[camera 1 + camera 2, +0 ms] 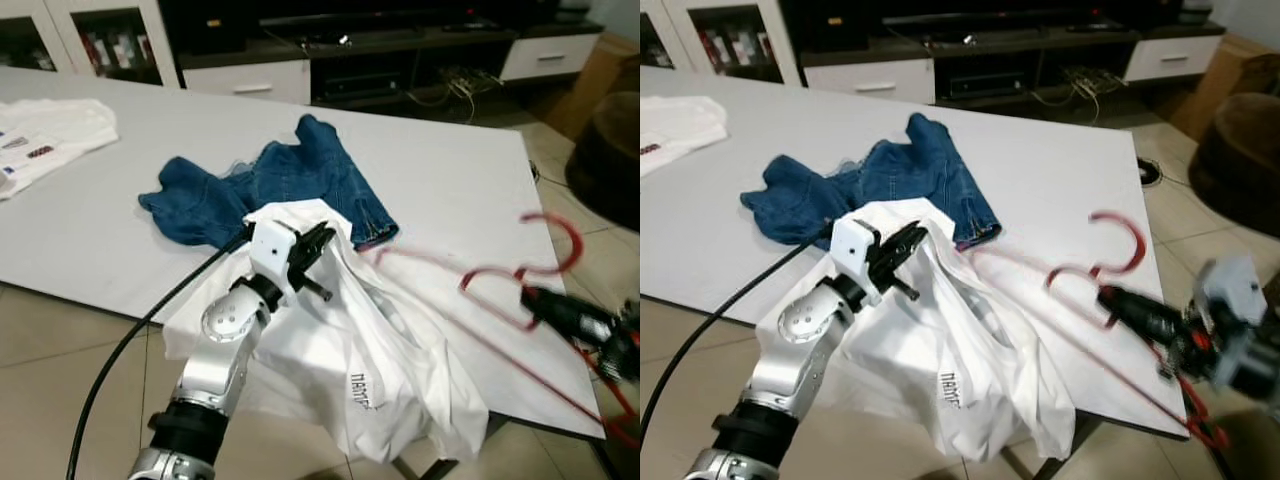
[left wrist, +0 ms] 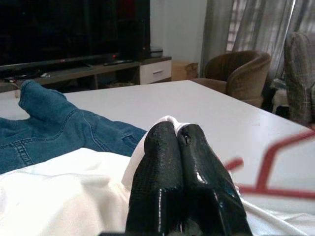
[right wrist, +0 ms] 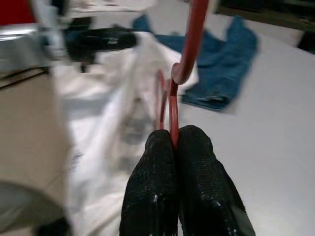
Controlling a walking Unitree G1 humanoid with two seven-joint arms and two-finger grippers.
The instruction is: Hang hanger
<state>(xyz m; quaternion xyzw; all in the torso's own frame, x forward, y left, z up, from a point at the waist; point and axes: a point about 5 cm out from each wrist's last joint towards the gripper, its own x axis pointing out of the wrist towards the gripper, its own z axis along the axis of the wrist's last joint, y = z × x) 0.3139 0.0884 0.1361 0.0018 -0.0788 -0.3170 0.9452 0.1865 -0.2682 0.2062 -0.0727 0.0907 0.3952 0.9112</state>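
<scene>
Right pincer (image 3: 173,142) is clamped on the red hanger (image 1: 1095,275), black fingers (image 3: 147,196) pressed together with the thin red wire pinched between the tips, just below the hook's neck. Head views are motion-blurred there, so exact contact is clearer from the wrist. Hanger sits over the right part of the desk (image 1: 470,180), hook up, one long arm running down toward the desk's near edge. Left pincer (image 1: 312,255) is shut on a fold of the white shirt (image 1: 380,360), holding the bunched collar area up above the desk edge; the rest of the shirt drapes off the desk toward the floor. Blue jeans (image 1: 270,190) lie flat just behind the shirt, touching it; another white garment (image 1: 50,135) sits well apart at the desk's far left. Handling, as I judge it: hanger is light and stiff but springy and thin (wire will likely twist in a two-finger pinch), so a hold near the neck gives best control of the arms. Shirt is soft, limp, light, will sag and slide; best taken at the collar or shoulder seam, which is about where it is held now.
</scene>
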